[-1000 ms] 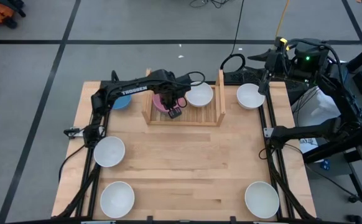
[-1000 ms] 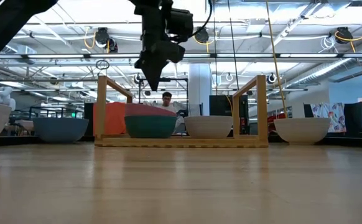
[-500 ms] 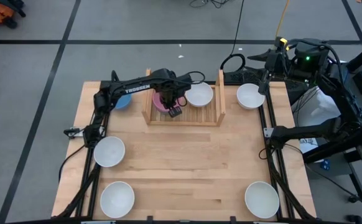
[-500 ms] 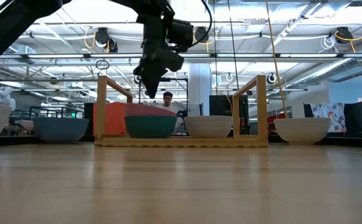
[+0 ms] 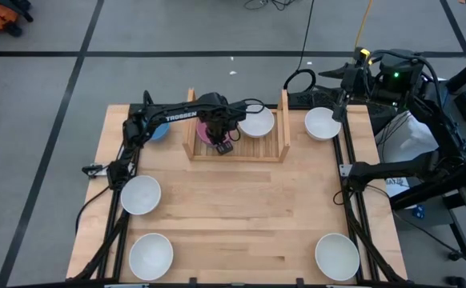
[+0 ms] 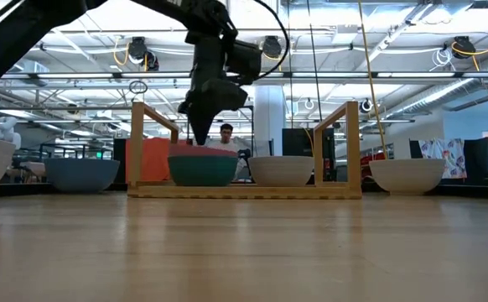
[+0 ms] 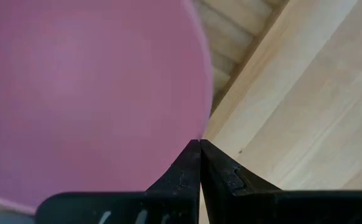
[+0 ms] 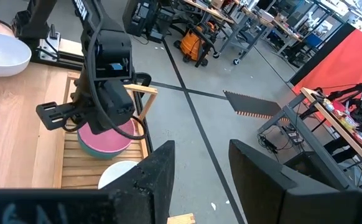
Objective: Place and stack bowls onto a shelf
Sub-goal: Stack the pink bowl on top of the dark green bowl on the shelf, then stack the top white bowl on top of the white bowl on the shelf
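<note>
Over the shelf (image 5: 235, 152), the left jaws (image 5: 222, 145) are closed and empty, moving down to the pink bowl, which is nested in the teal bowl (image 6: 202, 170). Back off only once it's seated level. Right jaws (image 8: 199, 163) wait, parted, behind the desk.

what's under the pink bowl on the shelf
A teal bowl sits under the pink bowl on the shelf. The left gripper covers part of the stack from above.
</note>
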`<state>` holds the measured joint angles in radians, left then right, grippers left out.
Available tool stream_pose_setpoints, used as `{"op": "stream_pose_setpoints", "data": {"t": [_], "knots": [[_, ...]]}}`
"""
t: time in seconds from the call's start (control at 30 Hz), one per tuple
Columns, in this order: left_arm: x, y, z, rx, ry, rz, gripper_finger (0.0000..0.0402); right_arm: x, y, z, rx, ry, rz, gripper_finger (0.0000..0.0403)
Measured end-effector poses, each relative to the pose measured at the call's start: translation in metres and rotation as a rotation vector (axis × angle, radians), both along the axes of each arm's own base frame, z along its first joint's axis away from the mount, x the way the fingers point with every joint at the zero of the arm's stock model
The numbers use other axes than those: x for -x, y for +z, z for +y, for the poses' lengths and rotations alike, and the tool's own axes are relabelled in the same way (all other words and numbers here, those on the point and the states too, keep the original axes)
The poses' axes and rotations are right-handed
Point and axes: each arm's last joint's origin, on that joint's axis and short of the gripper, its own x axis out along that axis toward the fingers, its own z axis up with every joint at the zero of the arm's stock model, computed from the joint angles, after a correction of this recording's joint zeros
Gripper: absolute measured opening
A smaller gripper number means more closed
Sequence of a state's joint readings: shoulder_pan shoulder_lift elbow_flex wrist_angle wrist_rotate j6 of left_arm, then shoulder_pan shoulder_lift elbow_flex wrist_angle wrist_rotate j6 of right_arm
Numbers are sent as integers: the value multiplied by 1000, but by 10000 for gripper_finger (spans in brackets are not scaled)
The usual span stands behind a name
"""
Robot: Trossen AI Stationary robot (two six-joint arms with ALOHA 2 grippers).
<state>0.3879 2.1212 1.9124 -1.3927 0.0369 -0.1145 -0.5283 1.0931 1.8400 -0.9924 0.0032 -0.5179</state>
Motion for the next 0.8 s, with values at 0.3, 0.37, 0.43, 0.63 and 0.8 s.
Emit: {"op": "stream_pose_setpoints", "data": {"t": [0.3,0.37,0.43,0.63,0.8], "knots": [[6,-9,-1,0,-16,41,5,0,0,0,1,0,0,146],[5,1,0,-18,-26,7,5,0,0,0,2,0,-1,146],[6,16,0,-35,-24,-28,5,0,1,0,7,0,-11,146],[12,66,-4,-92,-13,-172,5,-1,3,0,16,0,-26,146],[24,104,-23,-93,-72,-291,5,-1,3,0,35,7,-15,146]]}}
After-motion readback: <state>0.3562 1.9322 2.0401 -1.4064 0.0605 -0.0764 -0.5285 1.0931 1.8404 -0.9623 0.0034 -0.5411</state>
